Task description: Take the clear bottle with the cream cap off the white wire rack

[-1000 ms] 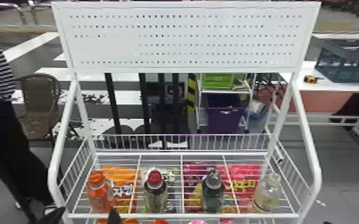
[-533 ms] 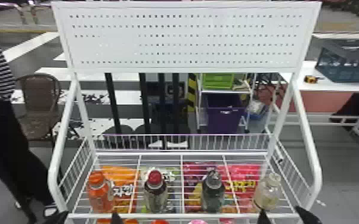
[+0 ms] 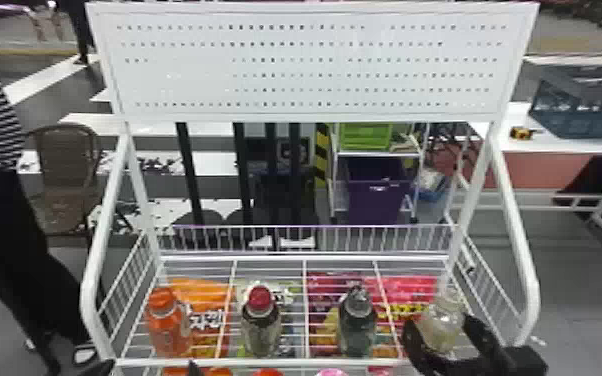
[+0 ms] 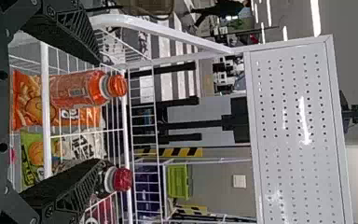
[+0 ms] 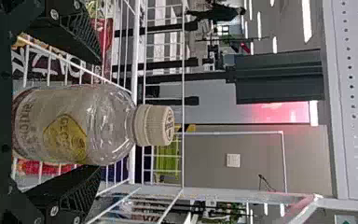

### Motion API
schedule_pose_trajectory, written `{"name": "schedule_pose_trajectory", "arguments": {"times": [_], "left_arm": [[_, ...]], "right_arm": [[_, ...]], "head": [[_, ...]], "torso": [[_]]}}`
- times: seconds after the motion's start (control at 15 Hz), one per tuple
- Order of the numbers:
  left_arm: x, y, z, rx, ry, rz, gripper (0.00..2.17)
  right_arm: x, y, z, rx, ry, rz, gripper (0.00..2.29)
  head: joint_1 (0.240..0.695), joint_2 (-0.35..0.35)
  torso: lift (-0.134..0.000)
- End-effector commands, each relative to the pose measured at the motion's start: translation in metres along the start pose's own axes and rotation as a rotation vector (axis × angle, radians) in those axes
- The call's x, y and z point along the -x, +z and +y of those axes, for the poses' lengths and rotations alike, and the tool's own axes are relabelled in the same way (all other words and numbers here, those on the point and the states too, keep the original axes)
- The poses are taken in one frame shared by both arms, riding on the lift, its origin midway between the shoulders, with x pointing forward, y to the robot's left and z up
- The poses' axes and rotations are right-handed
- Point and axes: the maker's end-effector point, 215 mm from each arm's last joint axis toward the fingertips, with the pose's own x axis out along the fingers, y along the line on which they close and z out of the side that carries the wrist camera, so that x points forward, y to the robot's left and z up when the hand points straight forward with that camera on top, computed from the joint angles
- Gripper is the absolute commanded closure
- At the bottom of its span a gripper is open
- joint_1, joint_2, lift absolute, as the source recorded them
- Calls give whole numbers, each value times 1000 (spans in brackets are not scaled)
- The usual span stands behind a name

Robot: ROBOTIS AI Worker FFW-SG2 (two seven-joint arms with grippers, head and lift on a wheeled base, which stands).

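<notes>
The clear bottle with the cream cap (image 3: 444, 314) stands at the right end of the white wire rack (image 3: 305, 362). My right gripper (image 3: 439, 327) is open around it, one finger on each side. In the right wrist view the bottle (image 5: 74, 126) lies between the fingers of the gripper (image 5: 100, 115), with a gap to one finger and the other close against its side. My left gripper (image 3: 145, 370) is open at the rack's front left edge; in the left wrist view the gripper (image 4: 99, 112) has nothing held between its fingers.
An orange bottle (image 3: 167, 327), a red-capped bottle (image 3: 261, 327) and a dark-capped bottle (image 3: 357, 325) stand along the same shelf. Snack bags (image 3: 205, 295) lie beneath the wires. The rack's side rail (image 3: 517, 250) rises right of my right gripper.
My right gripper has come in from the bottom edge and moved forward around the clear bottle. The left gripper was already a little in view at the front edge and has hardly shifted since.
</notes>
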Motion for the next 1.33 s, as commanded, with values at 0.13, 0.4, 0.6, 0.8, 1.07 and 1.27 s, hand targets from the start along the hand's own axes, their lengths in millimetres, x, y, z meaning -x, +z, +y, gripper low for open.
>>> {"name": "schedule_pose_trajectory", "arguments": {"times": [0.13,0.4,0.6,0.8,1.07,1.27], "left_arm": [[1,5,0,5,-1,-8,144],[-1,8,-4,12,-8,-14,144],[-1,7,-4,10,-7,-10,144],[-1,4,-4,6,-7,-8,144],[-3,2,-5,5,-10,-11,144],[-5,6,-4,7,-8,-26,144]], "right_arm": [[-5,9,-5,8,-62,3,1328],[6,34,-14,24,-85,-39,1652],[30,71,-5,24,-77,-48,1652],[68,91,-2,36,-78,-22,1652],[133,94,-12,62,-94,50,1652],[176,108,-16,68,-103,56,1652]], "head": [[499,0],[499,0],[499,0],[499,0],[499,0],[499,0]], "torso": [[0],[0],[0],[0],[0],[0]]}}
